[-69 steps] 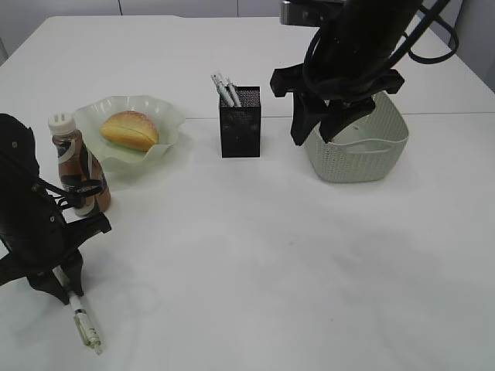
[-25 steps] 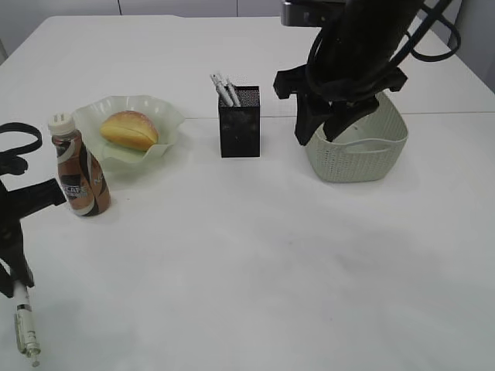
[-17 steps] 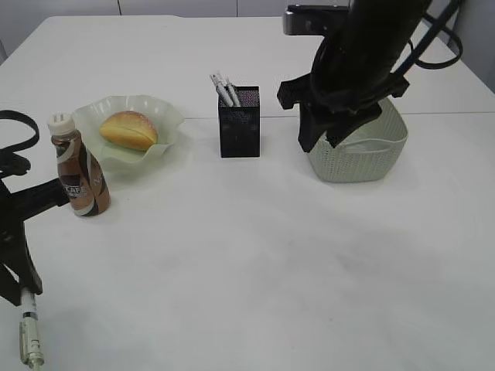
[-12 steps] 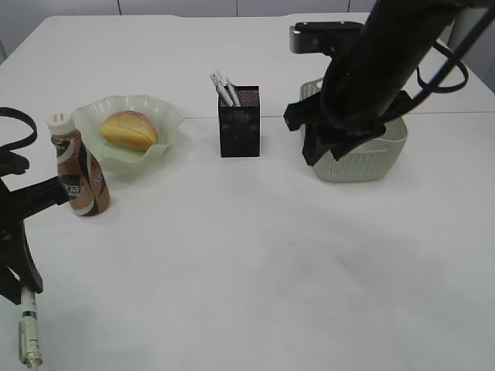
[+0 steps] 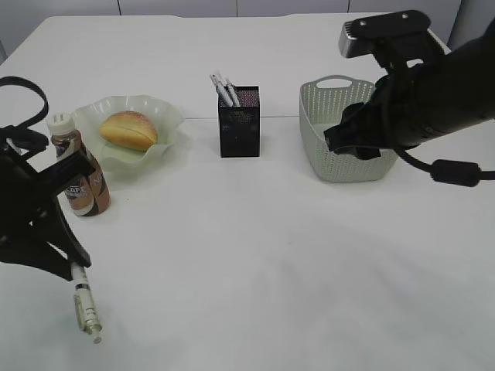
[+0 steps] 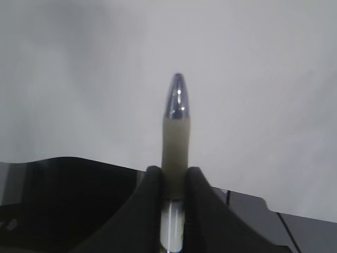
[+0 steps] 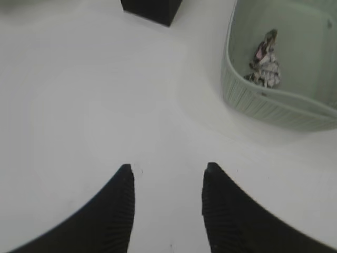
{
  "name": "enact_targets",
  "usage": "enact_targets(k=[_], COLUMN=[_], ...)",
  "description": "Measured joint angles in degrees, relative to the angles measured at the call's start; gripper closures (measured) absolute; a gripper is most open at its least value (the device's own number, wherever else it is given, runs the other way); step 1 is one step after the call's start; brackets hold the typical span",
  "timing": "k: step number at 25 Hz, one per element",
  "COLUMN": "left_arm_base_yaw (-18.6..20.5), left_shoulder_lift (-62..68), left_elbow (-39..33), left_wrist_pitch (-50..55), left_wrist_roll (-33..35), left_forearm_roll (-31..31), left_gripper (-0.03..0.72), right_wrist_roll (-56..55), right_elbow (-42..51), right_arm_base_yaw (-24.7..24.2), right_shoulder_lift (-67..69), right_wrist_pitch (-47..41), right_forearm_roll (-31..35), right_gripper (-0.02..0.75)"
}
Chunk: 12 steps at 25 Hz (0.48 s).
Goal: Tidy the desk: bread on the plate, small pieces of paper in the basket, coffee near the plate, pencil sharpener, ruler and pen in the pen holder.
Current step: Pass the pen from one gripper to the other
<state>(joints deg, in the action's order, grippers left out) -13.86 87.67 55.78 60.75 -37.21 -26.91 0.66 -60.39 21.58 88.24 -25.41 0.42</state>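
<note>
Two arms work over the tabletop (image 5: 255, 255), which carries, in descending size, the basket (image 5: 340, 166), the plate (image 5: 166, 127), the holder (image 5: 240, 127), the coffee (image 5: 77, 170) and the bread (image 5: 130, 130). The bread lies on the plate; the coffee stands upright just beside the plate, on its left. The basket holds crumpled paper (image 7: 266, 63). The holder already contains several white pens (image 5: 225, 89), leaning toward its left rear corner. The left hand (image 6: 174, 182) is clamped on the last pen (image 5: 85, 305), which hangs clip-end down, slightly tilted, at the front left of the tabletop, well apart from the holder; whether the lower end touches the surface cannot be told. The right hand (image 7: 167, 203) is empty with its fingers apart, positioned over bare tabletop near the front of the basket. Judged step: delivery of the pen to the holder. The next move calls for carrying the pen rightward and back, past the coffee without striking it, then aligning it upright over the holder opening before release. No ruler or sharpener is visible.
</note>
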Motion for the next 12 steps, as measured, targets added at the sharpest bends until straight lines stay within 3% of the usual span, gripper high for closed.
enact_targets(k=[4,12], left_arm_base_yaw=[0.0,0.0], left_shoulder_lift=[0.0,0.0], left_elbow=[0.0,0.0], left_wrist_pitch=[-2.1,-6.1], left_wrist_roll=[3.1,9.4], left_forearm_roll=[-7.0,-18.5], left_gripper=[0.622,0.620], right_wrist_roll=[0.0,0.1], right_elbow=[3.1,3.6], right_arm_base_yaw=[0.0,0.0], right_shoulder_lift=[-3.6,-4.6], right_wrist_pitch=[4.9,6.1], right_forearm_roll=[-1.2,-2.2], right_gripper=[0.391,0.393])
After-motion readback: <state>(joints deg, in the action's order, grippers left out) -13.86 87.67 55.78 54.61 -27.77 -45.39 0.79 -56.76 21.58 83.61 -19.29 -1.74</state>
